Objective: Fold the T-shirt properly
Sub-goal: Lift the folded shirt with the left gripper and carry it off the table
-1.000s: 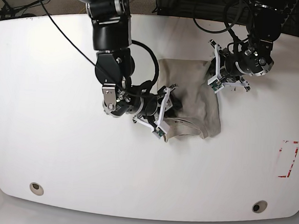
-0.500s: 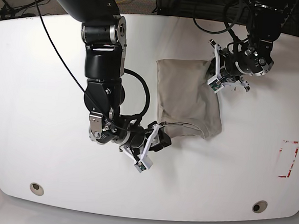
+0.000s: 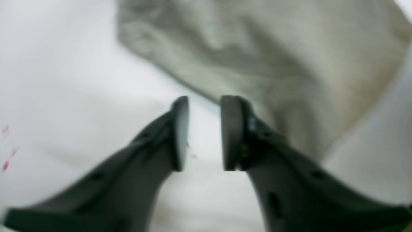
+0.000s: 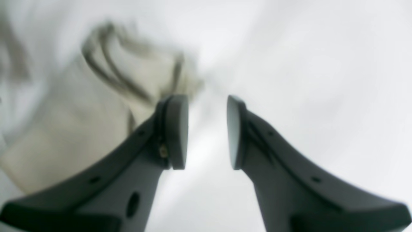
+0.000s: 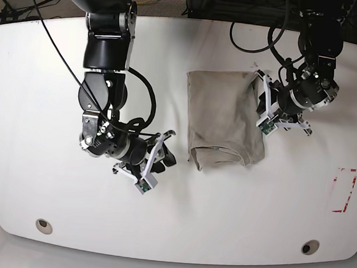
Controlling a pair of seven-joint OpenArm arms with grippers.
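The beige T-shirt (image 5: 222,119) lies folded into a tall rectangle at the middle of the white table (image 5: 48,70), with its collar end towards the front. My left gripper (image 5: 263,110) hovers at the shirt's right edge. In the left wrist view the left gripper (image 3: 202,103) is open, with nothing between its pads and the T-shirt (image 3: 273,54) just beyond them. My right gripper (image 5: 164,156) is off the shirt's front-left corner, apart from the cloth. In the right wrist view the right gripper (image 4: 207,100) is open and empty, and the T-shirt (image 4: 96,106) lies to its left.
A red-marked rectangle (image 5: 344,190) sits near the table's right edge. Two round holes (image 5: 44,225) (image 5: 310,247) mark the front corners. Cables trail over the back edge behind both arms.
My right gripper slid off the shirt's front-left corner and drew back to the left. My left gripper moved from the shirt's far-right corner down its right edge and widened. The shirt now lies flatter.
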